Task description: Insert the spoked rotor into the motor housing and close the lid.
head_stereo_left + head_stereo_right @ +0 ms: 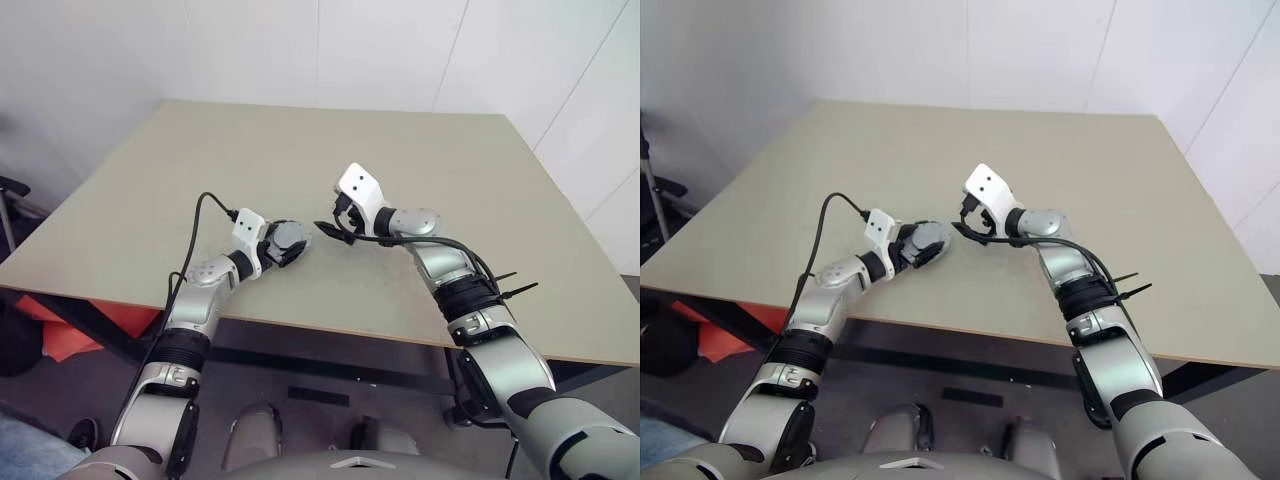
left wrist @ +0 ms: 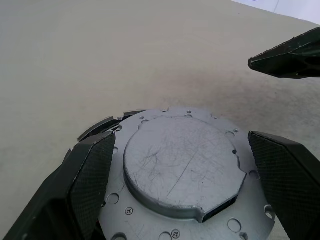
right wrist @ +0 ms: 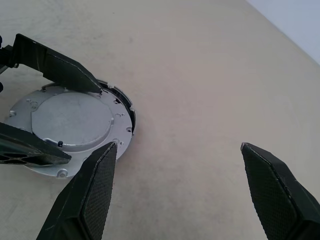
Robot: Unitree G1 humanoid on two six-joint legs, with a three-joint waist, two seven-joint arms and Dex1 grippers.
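Note:
A round silvery lid point(image 2: 182, 167) with a raised flat centre and small screw holes lies flat on the tan table point(image 1: 420, 160), also seen at the lid point(image 3: 72, 120). Under its far edge a dark rim point(image 3: 129, 111) shows; the housing and the spoked rotor are hidden beneath it. My left gripper point(image 2: 177, 136) is open, with one black finger point(image 2: 90, 175) close on each side of the disc point(image 1: 290, 240). My right gripper point(image 3: 178, 145) hangs open just to the right of the disc, above bare table, with nothing between its fingers. Its fingertip point(image 2: 290, 55) shows in the left wrist view.
The disc sits near the table's front edge point(image 1: 330, 330). An orange object point(image 1: 85, 325) lies on the floor under the table's left side. White walls point(image 1: 300, 50) stand behind the table. A black cable point(image 1: 195, 225) loops over my left forearm.

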